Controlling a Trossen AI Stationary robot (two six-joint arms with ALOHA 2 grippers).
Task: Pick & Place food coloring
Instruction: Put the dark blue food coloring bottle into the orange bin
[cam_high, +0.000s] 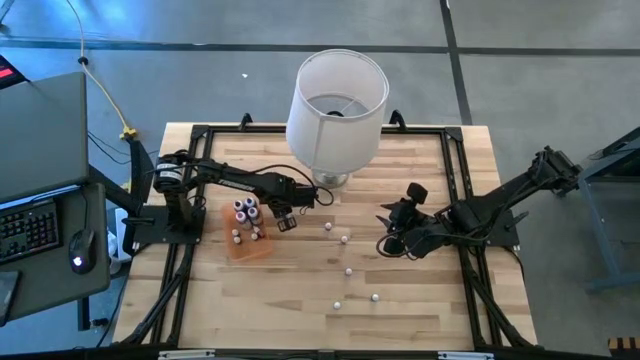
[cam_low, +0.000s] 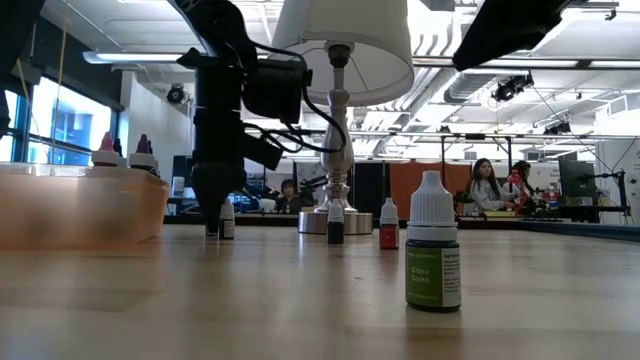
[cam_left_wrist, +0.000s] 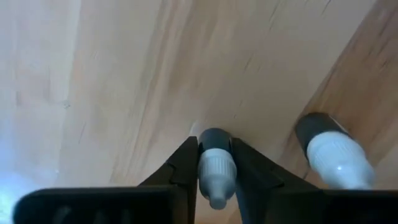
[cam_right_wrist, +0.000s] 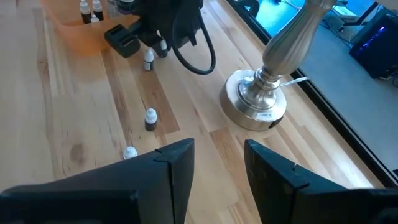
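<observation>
Progress looks partial, by my reading. In the high view the orange tray (cam_high: 248, 245) sits left of centre and already carries a cluster of food coloring bottles (cam_high: 245, 210) with dark tops plus a few whitish ones nearer its lower edge. Loose bottles (cam_high: 347, 271) are scattered over the wooden table (cam_high: 420, 310) from centre towards the lower right, about half a dozen as far as I can count; those are what remains.

The left gripper (cam_high: 282, 220) is down at the table just right of the tray, below the white lampshade (cam_high: 337, 98). Its wrist view shows the two fingers (cam_left_wrist: 183, 168) drawn in against both sides of one small bottle (cam_left_wrist: 215, 171), which stands upright on the wood between them; another bottle (cam_left_wrist: 333, 152) stands just beside it. So a pick seems to be in hand, with the carry to the tray yet to come.

The right gripper (cam_high: 400, 215) waits right of centre, its fingers (cam_right_wrist: 177, 168) parted and holding nothing, facing the lamp base (cam_right_wrist: 254, 106).
</observation>
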